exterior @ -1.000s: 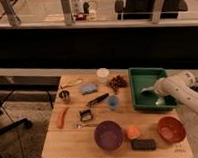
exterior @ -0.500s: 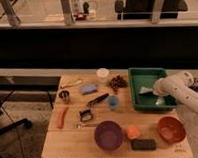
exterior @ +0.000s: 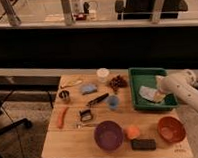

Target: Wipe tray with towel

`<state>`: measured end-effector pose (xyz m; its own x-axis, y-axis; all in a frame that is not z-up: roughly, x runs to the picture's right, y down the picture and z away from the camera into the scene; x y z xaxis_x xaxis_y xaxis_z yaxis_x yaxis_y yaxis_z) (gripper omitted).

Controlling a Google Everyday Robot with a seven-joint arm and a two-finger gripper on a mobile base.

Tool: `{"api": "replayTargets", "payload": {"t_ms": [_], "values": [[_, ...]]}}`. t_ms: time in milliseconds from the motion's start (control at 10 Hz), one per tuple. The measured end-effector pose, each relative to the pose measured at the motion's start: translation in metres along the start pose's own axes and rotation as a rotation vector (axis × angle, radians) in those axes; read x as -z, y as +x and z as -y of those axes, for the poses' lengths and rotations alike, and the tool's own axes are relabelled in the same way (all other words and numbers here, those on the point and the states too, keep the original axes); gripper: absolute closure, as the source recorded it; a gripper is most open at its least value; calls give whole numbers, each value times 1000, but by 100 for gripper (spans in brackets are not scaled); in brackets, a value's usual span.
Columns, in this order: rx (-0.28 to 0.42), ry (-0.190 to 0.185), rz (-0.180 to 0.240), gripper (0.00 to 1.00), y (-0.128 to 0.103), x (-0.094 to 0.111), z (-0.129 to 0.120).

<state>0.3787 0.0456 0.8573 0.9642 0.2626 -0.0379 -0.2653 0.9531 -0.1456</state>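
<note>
A green tray sits at the back right of the wooden table. A pale towel lies inside it, toward its front middle. My gripper comes in from the right on a white arm and is above the tray, over the towel's right end.
On the table: a purple bowl, an orange bowl, a black block, an orange ball, a blue cup, a white cup, a carrot, a blue sponge, a metal cup.
The gripper has opened wider, and more of the towel shows inside the tray. Nothing else on the table moved.
</note>
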Motion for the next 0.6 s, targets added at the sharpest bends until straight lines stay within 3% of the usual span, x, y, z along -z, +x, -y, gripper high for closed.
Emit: {"api": "replayTargets", "payload": {"t_ms": [100, 300, 600], "values": [[-11, -1, 6, 26, 2, 9, 4], [6, -4, -5, 49, -5, 23, 14], [-24, -23, -12, 75, 3, 10, 5]]}}
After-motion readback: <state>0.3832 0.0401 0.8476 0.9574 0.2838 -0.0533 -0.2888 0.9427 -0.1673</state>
